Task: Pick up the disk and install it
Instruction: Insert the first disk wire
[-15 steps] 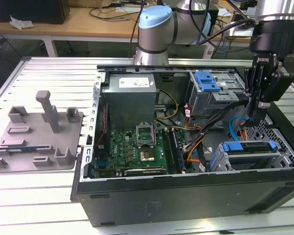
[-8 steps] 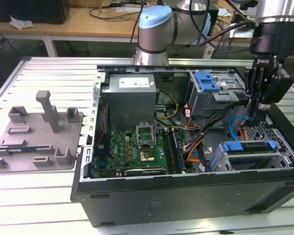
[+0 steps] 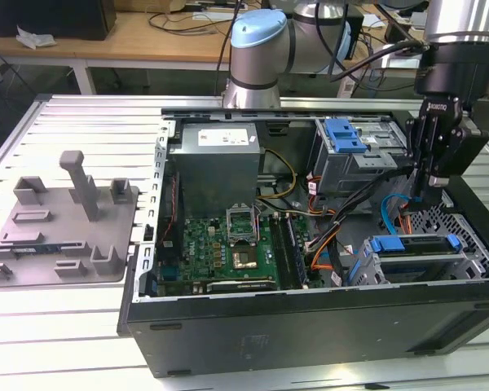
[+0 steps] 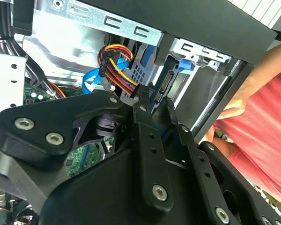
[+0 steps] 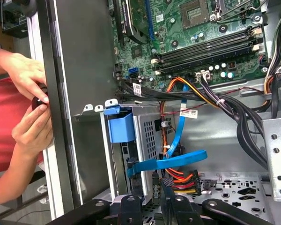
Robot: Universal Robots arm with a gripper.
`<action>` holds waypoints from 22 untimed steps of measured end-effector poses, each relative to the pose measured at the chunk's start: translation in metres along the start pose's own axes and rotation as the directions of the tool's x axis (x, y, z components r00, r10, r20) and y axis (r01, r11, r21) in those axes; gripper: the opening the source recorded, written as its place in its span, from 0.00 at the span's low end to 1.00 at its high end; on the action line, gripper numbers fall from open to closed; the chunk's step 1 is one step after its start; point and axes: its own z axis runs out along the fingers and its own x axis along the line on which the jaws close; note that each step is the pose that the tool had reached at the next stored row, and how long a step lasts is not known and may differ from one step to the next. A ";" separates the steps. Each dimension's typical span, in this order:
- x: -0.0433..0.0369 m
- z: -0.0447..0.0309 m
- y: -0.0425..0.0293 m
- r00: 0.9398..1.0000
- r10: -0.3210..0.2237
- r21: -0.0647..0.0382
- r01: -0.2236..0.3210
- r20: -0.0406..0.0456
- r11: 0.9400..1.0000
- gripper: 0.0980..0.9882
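Note:
The disk (image 3: 416, 259), a silver drive in a blue bracket (image 3: 411, 243), lies in the drive cage at the case's front corner, on the exterior view's right. My gripper (image 3: 421, 195) hangs just above and behind it, inside the case, pointing down. In the first wrist view the bracket's blue tab (image 5: 121, 124) shows at the cage mouth, with my gripper (image 5: 154, 200) close to a black power plug (image 5: 165, 182) on red and yellow wires. In the second wrist view my gripper (image 4: 155, 104) has its fingers drawn close together, with nothing seen between them, right by the disk's connector edge (image 4: 166, 84).
A grey power-supply box (image 3: 220, 159) and the green motherboard (image 3: 228, 244) fill the case's middle. A blue flat cable (image 5: 178, 161) and wire bundles cross near the cage. A person's hands (image 5: 30, 93) hold a small dark thing beyond the case wall. A grey fixture plate (image 3: 65, 220) lies outside.

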 end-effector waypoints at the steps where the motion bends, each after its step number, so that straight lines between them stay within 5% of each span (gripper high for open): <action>1: -0.0002 0.0005 -0.0002 1.000 0.000 0.000 0.000 0.000 1.000 0.22; 10: -0.0018 0.0033 -0.0008 1.000 0.000 -0.001 0.000 0.000 1.000 0.22; 13: -0.0019 0.0033 -0.0008 1.000 -0.001 -0.001 0.001 0.000 1.000 0.07; 22: -0.0011 0.0038 -0.0009 1.000 -0.001 -0.001 0.001 0.000 1.000 0.07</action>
